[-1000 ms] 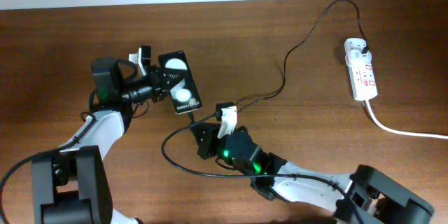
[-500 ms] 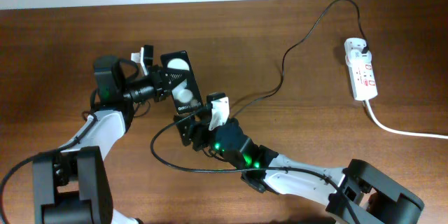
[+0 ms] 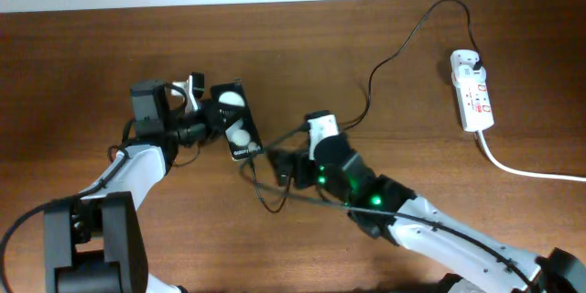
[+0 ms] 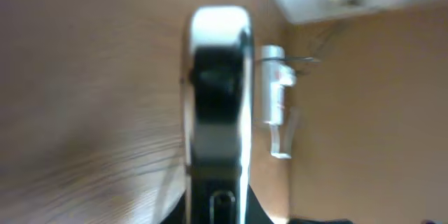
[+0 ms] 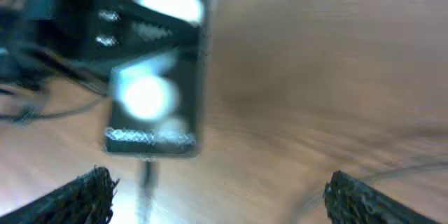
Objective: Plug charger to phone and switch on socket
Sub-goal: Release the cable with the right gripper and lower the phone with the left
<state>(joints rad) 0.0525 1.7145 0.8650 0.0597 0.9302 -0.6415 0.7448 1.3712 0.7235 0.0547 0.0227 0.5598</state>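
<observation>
Black phone (image 3: 236, 121) clamped by left gripper (image 3: 214, 124), right gripper (image 5: 224, 197) spread wide, charger (image 3: 372, 82) looped between

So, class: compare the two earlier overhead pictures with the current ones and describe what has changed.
The right pincer, which had brought the charger to the lower end of the phone, has let go and drawn back rightward, open. The charger's cable now hangs in a slack loop below the phone; its plug seems to sit in the phone, though blurred. The left pincer still holds the phone, barely shifted. The socket is unmoved.
</observation>
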